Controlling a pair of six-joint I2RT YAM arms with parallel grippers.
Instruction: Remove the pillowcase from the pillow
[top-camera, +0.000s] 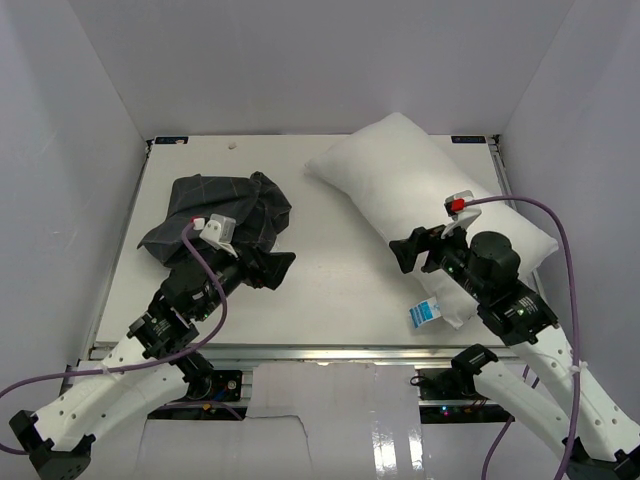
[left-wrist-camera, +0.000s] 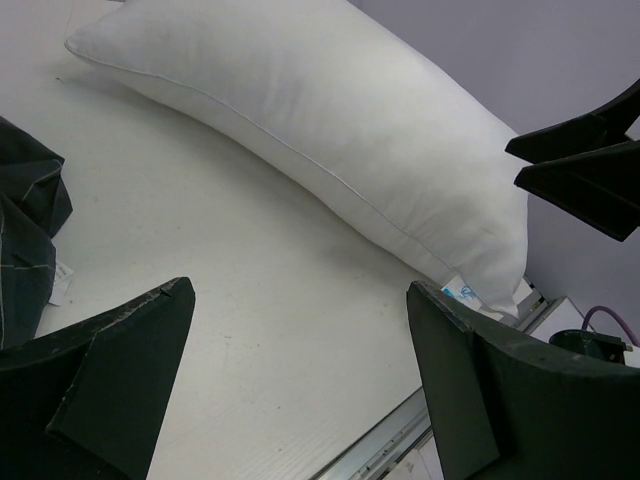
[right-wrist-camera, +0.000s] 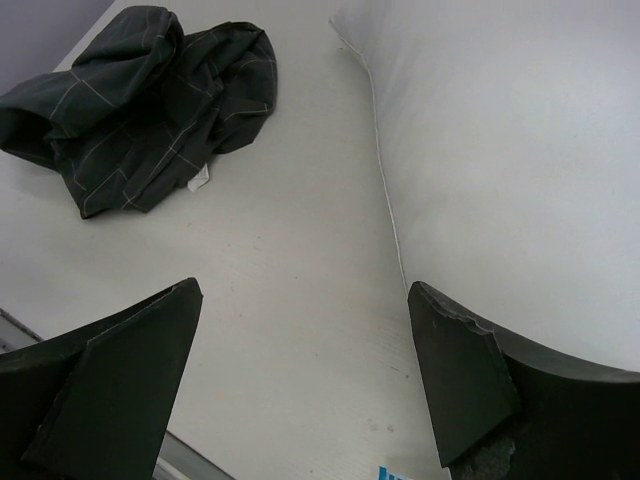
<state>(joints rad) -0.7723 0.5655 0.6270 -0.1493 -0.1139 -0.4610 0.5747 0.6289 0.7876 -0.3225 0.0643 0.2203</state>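
From above, the pillowcase (top-camera: 225, 212) lies crumpled in a heap at the left of the frame on the white surface (top-camera: 340, 290). The bare pillow (top-camera: 420, 190) stretches diagonally from upper centre to the right, well apart from it, its blue-and-white tag (top-camera: 425, 314) at the lower end. The left jaws sit at the heap's lower right edge. The right jaws hang over the pillow's lower left side.

In the left wrist view, the left jaws stand wide apart and grip nothing, with bare surface between them. The pillow (left-wrist-camera: 330, 120) fills the top and the pillowcase (left-wrist-camera: 25, 240) shows at the left edge.

In the right wrist view, the right jaws are also spread and empty. The pillowcase (right-wrist-camera: 140, 110) is at upper left and the pillow (right-wrist-camera: 510, 170) at right.
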